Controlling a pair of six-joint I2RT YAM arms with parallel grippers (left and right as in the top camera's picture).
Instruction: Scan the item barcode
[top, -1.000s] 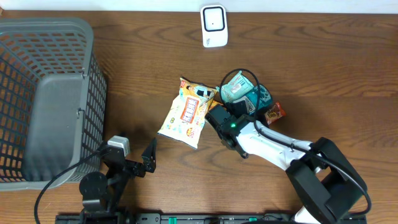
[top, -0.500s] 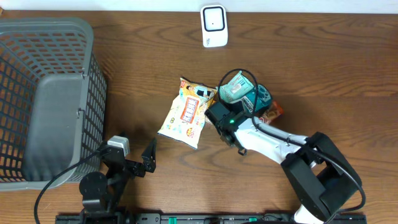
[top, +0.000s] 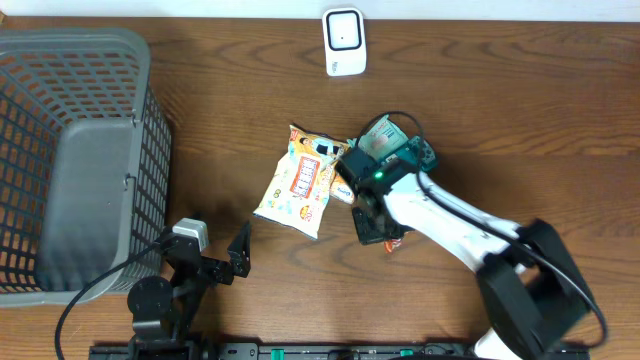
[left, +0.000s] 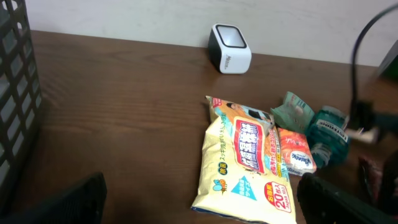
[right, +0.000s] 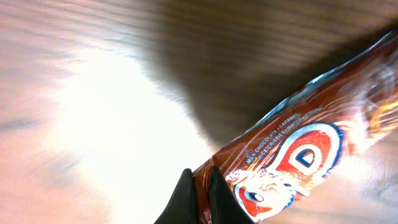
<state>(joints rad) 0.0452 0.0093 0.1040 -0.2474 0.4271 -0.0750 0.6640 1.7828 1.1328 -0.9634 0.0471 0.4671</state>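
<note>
A brown and red chocolate bar wrapper (right: 292, 155) fills the right wrist view, and my right gripper (right: 199, 180) is shut on its end edge. In the overhead view that gripper (top: 372, 225) hangs just in front of the item pile and covers most of the bar; only a red tip (top: 396, 243) shows. The white barcode scanner (top: 344, 42) stands at the table's far edge and shows again in the left wrist view (left: 230, 48). My left gripper (top: 240, 255) rests open near the front edge, holding nothing.
A yellow wipes pack (top: 298, 182) lies mid-table, with a teal packet (top: 385, 140) and a teal round item (top: 422, 155) beside it. A small orange and white tissue pack (left: 295, 152) leans on the wipes. A grey mesh basket (top: 60, 150) fills the left side.
My right gripper closed on the chocolate bar, which lay right of the teal items, and carried it toward the front. The left arm has not moved.
</note>
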